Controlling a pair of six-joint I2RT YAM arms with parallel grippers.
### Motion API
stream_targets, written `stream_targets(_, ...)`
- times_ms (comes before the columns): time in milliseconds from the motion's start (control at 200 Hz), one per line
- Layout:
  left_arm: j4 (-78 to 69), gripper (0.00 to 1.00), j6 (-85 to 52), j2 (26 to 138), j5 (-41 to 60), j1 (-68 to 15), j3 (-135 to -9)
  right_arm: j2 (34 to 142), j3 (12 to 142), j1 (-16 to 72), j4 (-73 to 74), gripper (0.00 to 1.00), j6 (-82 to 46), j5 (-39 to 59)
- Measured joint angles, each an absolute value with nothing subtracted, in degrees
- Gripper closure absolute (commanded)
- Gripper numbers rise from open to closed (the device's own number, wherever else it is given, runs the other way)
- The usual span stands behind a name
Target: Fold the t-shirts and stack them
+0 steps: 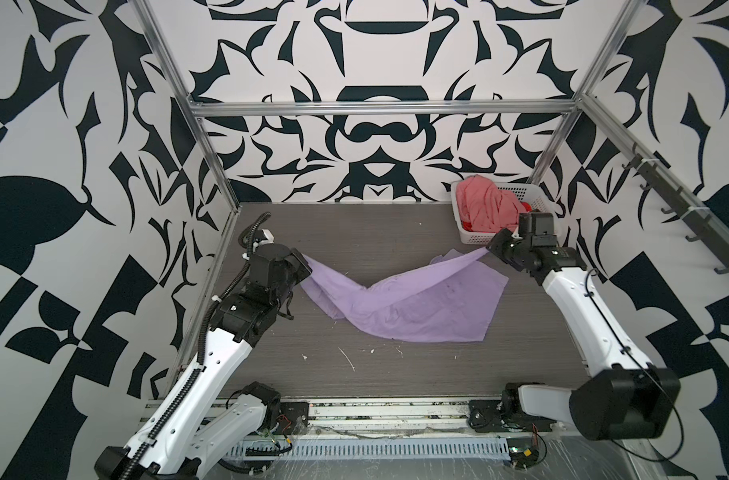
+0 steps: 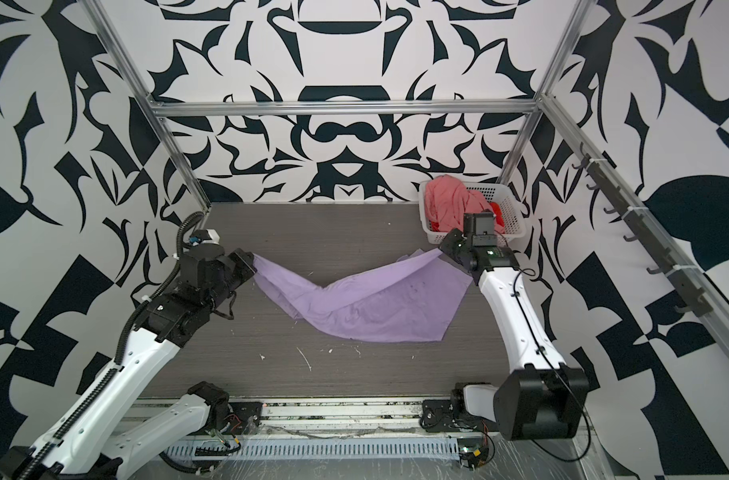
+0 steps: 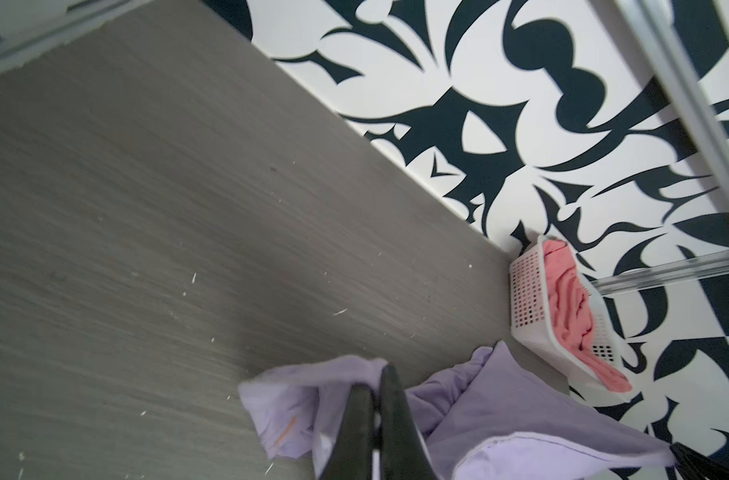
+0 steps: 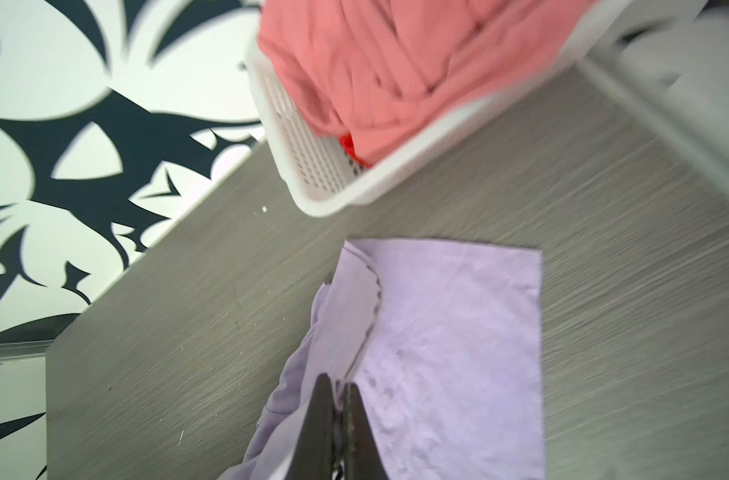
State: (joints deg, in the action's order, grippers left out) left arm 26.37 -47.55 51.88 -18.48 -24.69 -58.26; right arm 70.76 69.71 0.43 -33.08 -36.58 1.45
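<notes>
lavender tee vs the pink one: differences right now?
The lavender tee hangs stretched between left gripper and right gripper, its lower part on the table; pink tee sits in the basket, ungripped. The lavender tee is spread out; pink tee is crumpled. Neither is folded yet.

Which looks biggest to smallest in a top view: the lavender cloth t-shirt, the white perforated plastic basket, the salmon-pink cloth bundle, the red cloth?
1. lavender cloth t-shirt, largest.
2. white perforated plastic basket.
3. salmon-pink cloth bundle, close behind the basket it fills; that pair is unsure.
4. red cloth, only a scrap showing.
</notes>
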Motion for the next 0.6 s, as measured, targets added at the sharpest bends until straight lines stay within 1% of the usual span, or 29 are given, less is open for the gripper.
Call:
stream_targets(110, 26.3, 1.0, -45.9, 51.5, -18.5, -24.7, -62.2, 68.9, 75.6, 0.4, -34.5, 1.0, -33.5, 1.2)
stream_targets(350, 25.3, 1.0, -41.5, 52.4, -18.3, -24.7, -71.7, 68.6, 90.1, 0.1, -35.3, 1.0, -27.9, 1.3)
stream_targets(485, 24.7, 1.0, -39.0, 53.6, -18.0, -24.7, -76.7, 68.3, 94.2, 0.1, -35.1, 1.0, -26.2, 1.5)
stream_targets(600, 24.5, 1.0, -36.9, 54.9, -17.5, -24.7, -80.5, 67.9, 94.9, 0.1, -35.1, 1.0, -25.6, 1.7)
